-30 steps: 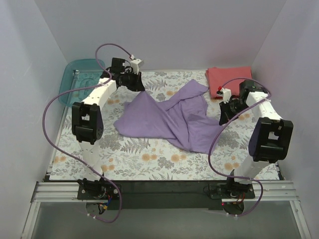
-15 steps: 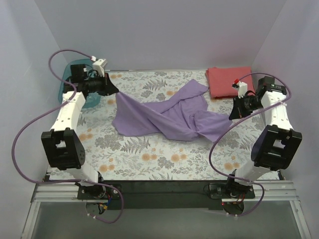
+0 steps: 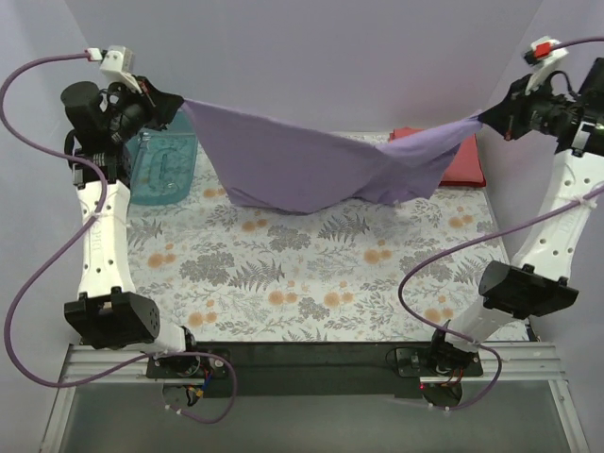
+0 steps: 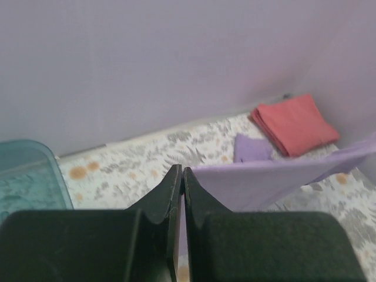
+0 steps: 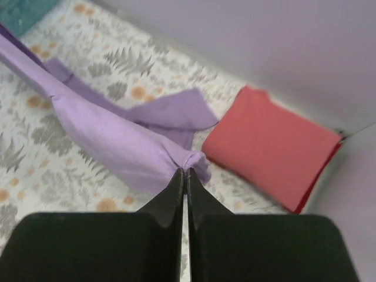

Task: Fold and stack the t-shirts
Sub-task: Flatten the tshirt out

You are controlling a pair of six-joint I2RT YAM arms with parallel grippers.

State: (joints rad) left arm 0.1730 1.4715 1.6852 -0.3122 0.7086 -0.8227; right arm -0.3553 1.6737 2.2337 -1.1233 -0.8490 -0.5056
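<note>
Counter [image 3: 311, 293]: floral-patterned, beneath everything.
Lavender shirt [image 3: 283, 160]: stretched in the air from left to right over the far part of the counter, sagging in the middle; its low folds seem to rest on the counter.
Left arm [image 3: 99, 236]: stands high at far left; left jaws pressed together, pinching a shirt edge.
Right arm [image 3: 557, 217]: stands high at far right; right jaws pinching the opposite edge.
Teal bin [image 3: 165, 170]: far left.
Coral shirt [image 3: 469, 168]: folded, far right, partly hidden behind the lavender cloth.

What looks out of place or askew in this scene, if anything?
The purple shirt is not flat: it hangs sagging between the left pincer and right pincer, both shut on it, and is twisted into a bunch at the right one. The red shirt lies folded. Nothing spilled or damaged.
</note>
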